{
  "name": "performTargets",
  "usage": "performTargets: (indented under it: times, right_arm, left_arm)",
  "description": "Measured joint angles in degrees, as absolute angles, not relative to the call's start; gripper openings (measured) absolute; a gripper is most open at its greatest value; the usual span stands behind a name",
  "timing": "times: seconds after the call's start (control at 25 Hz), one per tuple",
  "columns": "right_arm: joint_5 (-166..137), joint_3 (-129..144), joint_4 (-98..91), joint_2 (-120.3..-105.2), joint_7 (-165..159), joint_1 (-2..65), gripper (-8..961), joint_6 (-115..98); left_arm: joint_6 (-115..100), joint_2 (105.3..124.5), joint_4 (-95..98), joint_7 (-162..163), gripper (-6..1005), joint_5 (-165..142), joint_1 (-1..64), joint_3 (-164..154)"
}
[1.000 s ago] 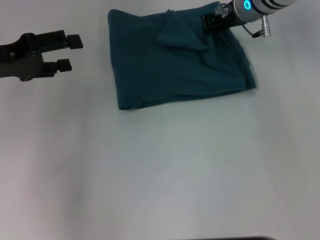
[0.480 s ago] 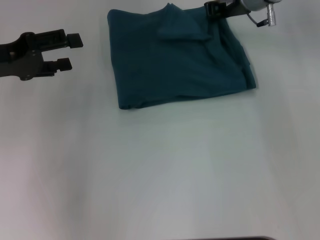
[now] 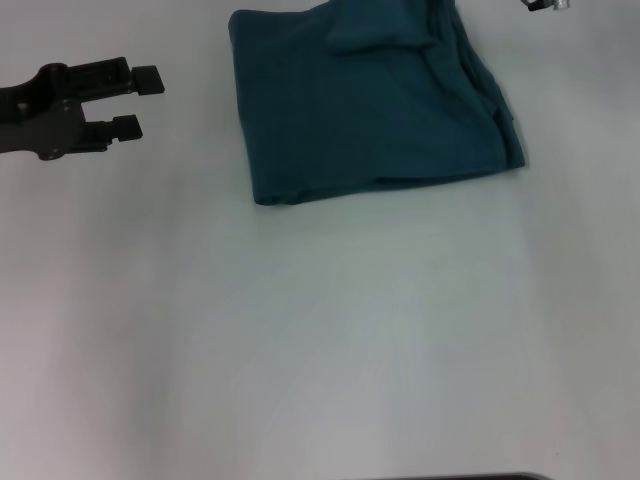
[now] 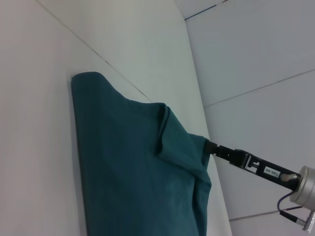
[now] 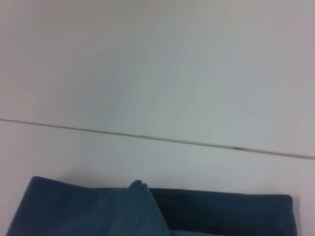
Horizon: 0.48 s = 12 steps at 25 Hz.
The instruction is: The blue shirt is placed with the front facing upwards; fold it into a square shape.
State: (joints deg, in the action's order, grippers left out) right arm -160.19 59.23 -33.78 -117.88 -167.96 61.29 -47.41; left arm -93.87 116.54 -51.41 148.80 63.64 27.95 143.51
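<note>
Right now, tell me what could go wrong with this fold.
The right tool grips the blue shirt at its raised far corner; a pull could drag the whole stack askew. The left tool hangs open, apart from the cloth, so nothing pins it. The bunched flap near that corner may set as a crease.

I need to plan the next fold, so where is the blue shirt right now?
In the head view the blue shirt lies folded at the table's far edge, right of centre, well right of the open left gripper.

Black two-fingered left end effector point(image 3: 135, 100), silver-wristed right end effector point(image 4: 212, 148)
</note>
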Motion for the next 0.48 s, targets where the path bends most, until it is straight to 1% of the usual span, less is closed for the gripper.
performTargets:
  times: [0.12,0.36,0.4,0.48]
  right_arm:
    - [-160.2,59.2,-34.7,-117.72,-168.0,61.4,3,-47.9]
    - [-160.5,59.4,-32.7,-116.73,-167.7,61.1,3,-45.9]
    - [-160.7,59.6,-32.3,-116.73,-167.6,61.1,3,-45.3]
    - [-162.1,59.8,-31.9,-117.31,-167.4,61.1,3,-44.2]
  left_arm:
    - [-93.7,116.54,-51.4,148.8,861,63.6,27.9,143.5]
    - [-93.1,116.52,-51.1,148.9,861,63.6,27.9,143.5]
    - [-93.0,116.51,-51.0,148.9,861,63.6,27.9,143.5]
    - [-92.8,116.46,-50.9,148.9,861,63.6,28.0,143.4]
